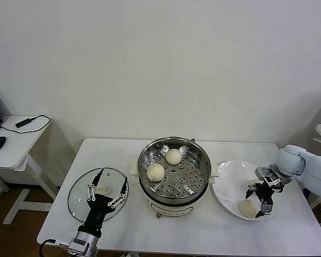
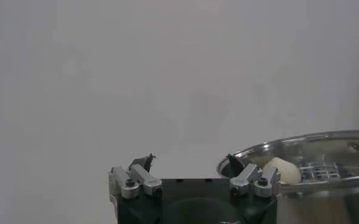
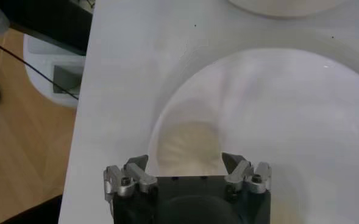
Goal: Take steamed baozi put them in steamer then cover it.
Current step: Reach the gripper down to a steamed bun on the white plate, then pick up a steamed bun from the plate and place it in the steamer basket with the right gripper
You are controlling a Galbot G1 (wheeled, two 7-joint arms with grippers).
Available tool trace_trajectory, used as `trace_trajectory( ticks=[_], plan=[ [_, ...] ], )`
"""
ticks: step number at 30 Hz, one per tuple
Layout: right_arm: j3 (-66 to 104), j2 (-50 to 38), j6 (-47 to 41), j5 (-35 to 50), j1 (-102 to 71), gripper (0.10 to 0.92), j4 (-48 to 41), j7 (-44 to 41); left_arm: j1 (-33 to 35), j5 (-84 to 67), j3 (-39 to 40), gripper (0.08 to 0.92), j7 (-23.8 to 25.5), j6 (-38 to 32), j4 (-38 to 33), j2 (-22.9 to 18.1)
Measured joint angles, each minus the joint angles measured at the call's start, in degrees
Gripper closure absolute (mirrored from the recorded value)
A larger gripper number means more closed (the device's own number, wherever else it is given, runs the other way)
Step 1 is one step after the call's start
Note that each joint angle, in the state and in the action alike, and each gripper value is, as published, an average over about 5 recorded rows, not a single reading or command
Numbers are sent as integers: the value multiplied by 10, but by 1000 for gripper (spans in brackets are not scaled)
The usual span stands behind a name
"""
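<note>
The right gripper (image 1: 260,199) is held wide over a baozi (image 1: 247,208) on the plate (image 1: 227,187), the left gripper (image 1: 105,195) wide above the lid (image 1: 80,195)

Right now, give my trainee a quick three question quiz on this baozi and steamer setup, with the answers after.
1. How many baozi lie in the steamer?
2. True or false: the glass lid covers the steamer.
3. Which gripper is over the white plate: A left, B right?

Key: 1. Two. 2. False; it lies on the table under the open left gripper. 3. B; the open right gripper straddles a baozi on the plate.
</note>
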Motion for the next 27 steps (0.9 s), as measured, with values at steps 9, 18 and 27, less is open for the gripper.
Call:
trace_trajectory(
  ticks=[9,18,27],
  plan=[
    [10,7,-1,-2,-16,235,-11,9,-4,0,1,177,-2,1,1,0],
    [14,7,-2,1,-20,315,-11,15,-3,0,1,177,-2,1,1,-1],
    [-8,4,6,17,30,344,0,4,-6,2,6,177,-3,1,0,0]
  ],
)
